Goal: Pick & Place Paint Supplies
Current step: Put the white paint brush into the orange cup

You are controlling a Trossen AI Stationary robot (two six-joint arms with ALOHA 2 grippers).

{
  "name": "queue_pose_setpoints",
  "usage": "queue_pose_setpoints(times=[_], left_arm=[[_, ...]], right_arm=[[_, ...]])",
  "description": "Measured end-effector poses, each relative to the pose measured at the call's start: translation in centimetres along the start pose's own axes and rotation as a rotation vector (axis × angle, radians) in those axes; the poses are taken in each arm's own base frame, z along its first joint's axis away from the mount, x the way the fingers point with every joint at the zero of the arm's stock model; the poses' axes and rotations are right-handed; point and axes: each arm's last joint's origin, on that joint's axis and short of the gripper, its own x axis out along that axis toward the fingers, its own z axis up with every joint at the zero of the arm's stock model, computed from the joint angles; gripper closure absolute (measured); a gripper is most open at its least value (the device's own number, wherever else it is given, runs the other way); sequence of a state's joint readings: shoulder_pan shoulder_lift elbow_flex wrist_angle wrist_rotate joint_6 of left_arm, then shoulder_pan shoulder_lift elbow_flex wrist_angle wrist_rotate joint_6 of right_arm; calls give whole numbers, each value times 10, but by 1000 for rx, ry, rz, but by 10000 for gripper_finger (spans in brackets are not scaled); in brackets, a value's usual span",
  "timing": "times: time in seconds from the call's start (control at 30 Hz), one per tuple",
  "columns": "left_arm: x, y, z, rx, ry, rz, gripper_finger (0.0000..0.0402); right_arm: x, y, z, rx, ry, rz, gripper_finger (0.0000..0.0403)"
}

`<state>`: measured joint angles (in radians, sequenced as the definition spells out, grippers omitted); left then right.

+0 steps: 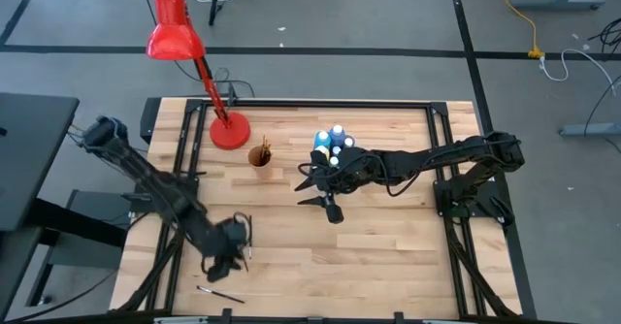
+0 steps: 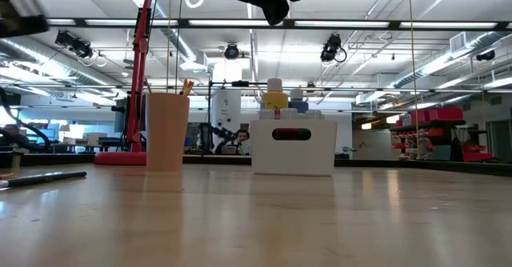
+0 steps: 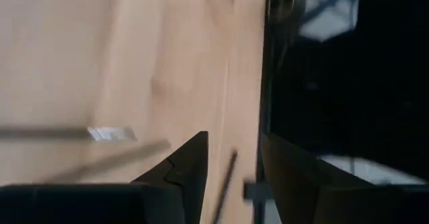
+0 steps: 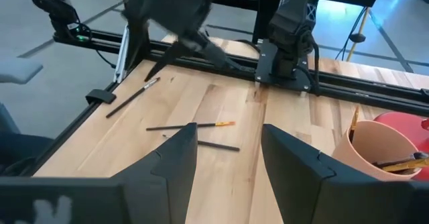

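Brushes (image 4: 191,125) look light, thin, stiff, lying flat, so I'd pinch mid-handle. My left gripper (image 3: 231,160) hovers there, fingers apart; right gripper (image 4: 228,150) also open, empty.

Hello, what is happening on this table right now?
A two-arm robot is tidying paint supplies. The left end effector is open, low over thin dark brushes at the wooden table's near edge. The right end effector, open and empty, hovers beside the white bin of white-capped paint bottles. A tan cup holds brushes.
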<state>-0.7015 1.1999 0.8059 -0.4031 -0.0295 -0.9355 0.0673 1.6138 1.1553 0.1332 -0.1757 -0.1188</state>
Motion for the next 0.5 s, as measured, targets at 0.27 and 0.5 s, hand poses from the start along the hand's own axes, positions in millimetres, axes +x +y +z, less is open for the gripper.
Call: queue_pose_setpoints(times=[0.27,0.5], left_arm=[[44,-14,-38,-72,459,127,259],[63,-27,-69,-73,621,276,269]], right_arm=[[0,0,-2,3,23,5,233],[0,2,-2,-23,15,62,233]])
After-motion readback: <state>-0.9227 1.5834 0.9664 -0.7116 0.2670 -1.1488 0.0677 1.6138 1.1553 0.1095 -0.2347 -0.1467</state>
